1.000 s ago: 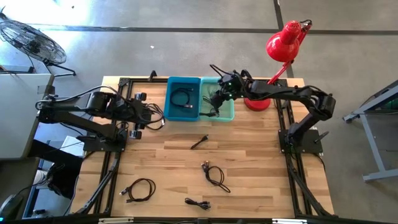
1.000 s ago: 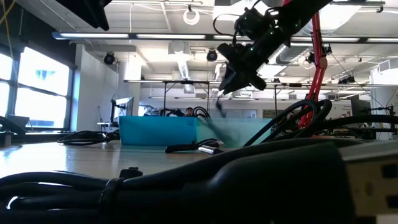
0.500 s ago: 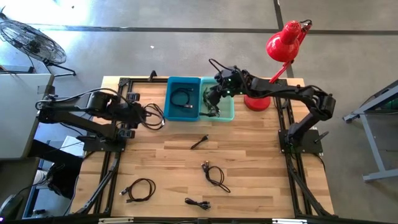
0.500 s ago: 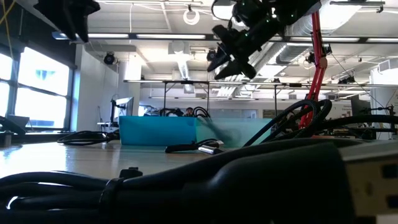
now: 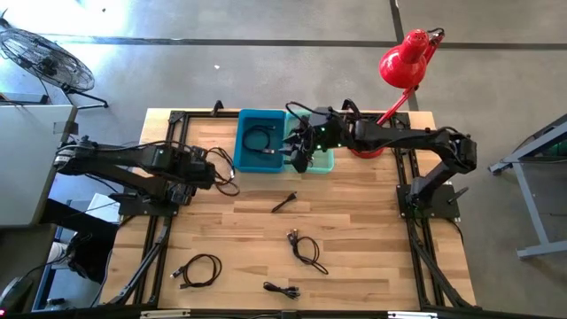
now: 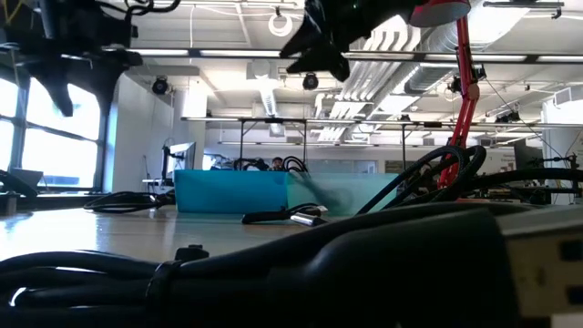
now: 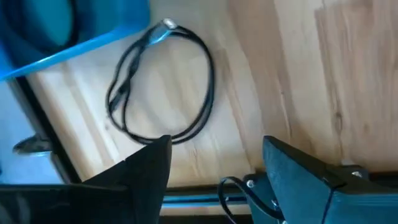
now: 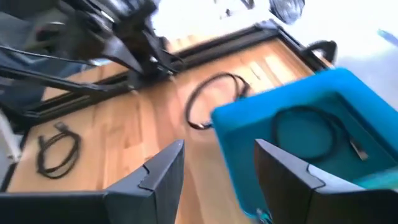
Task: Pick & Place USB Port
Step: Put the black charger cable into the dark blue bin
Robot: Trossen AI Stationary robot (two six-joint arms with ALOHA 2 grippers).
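**Both grippers empty above the bins and the coiled cable**

High view shows the right gripper [image 5: 297,152] over the seam between the blue bin [image 5: 261,142] and the teal bin [image 5: 321,161], its fingers spread apart with nothing between them. One coiled USB cable [image 5: 260,142] lies inside the blue bin. The left gripper [image 5: 215,170] sits at the table's left side, just beside a black cable loop [image 7: 163,84] lying on the wood next to the blue bin; its fingers [image 7: 146,171] stand wide apart and hold nothing. More cables rest on the wooden table [image 5: 354,239]: a short one [image 5: 283,203] mid-table, a tangled one [image 5: 306,249], a coil [image 5: 200,271] and another [image 5: 282,289] at the near edge. A red lamp [image 5: 405,57] stands behind the right arm.
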